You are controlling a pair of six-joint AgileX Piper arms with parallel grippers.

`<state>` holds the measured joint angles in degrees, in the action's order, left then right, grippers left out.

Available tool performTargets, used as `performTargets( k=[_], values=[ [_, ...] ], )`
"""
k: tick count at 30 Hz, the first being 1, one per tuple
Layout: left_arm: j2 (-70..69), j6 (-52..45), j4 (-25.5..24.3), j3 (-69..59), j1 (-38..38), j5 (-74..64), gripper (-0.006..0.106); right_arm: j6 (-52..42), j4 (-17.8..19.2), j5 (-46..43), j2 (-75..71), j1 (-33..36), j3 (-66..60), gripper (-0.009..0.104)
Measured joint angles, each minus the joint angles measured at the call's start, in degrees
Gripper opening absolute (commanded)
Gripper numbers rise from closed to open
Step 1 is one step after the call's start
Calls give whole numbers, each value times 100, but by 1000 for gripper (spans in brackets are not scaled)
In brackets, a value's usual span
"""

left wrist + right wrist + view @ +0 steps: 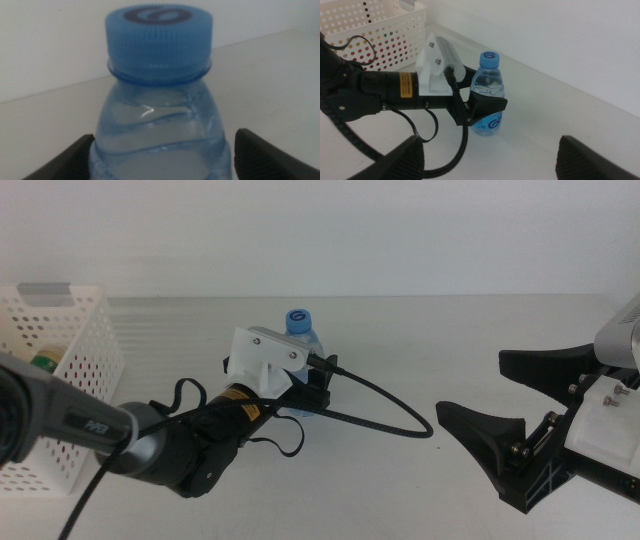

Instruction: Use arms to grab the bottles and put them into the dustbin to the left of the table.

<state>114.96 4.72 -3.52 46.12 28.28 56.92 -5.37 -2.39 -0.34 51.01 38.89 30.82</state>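
A small clear water bottle (299,330) with a blue cap stands upright mid-table. My left gripper (306,390) reaches in from the left and is open, one jaw on each side of the bottle's lower body. In the left wrist view the bottle (160,115) fills the space between the jaws. From the right wrist view the bottle (489,95) shows with a black jaw of the left gripper (485,107) across its front. My right gripper (472,385) waits open at the right, away from the bottle. The white perforated dustbin (85,370) stands at the far left.
A thick black cable (390,405) loops from the left wrist across the table toward the right. Something yellow-green (44,363) shows inside the dustbin. A pale wall runs behind the table's far edge.
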Motion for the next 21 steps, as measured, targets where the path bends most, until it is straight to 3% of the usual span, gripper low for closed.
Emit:
performTargets(
  k=[7, 11, 15, 19, 20, 21],
  values=[
    [303, 4, 0, 318, 0, -7, 90, 0, 0, 0, 0, 0, 0, 72],
    [394, 18, 0, 468, 0, -7, 83, 0, 0, 0, 0, 0, 0, 72],
    [429, 38, 0, 492, 0, -37, 61, 0, 0, 0, 0, 0, -4, 72],
    [429, 44, 5, 505, 0, -63, 26, 0, 0, 0, 0, 0, -4, 72],
    [429, 50, 5, 505, 0, -62, 5, 0, 0, 0, 0, 0, -4, 72],
    [429, 56, 5, 500, 0, -62, 1, 0, 0, 0, 0, 0, -4, 72]
  ],
)
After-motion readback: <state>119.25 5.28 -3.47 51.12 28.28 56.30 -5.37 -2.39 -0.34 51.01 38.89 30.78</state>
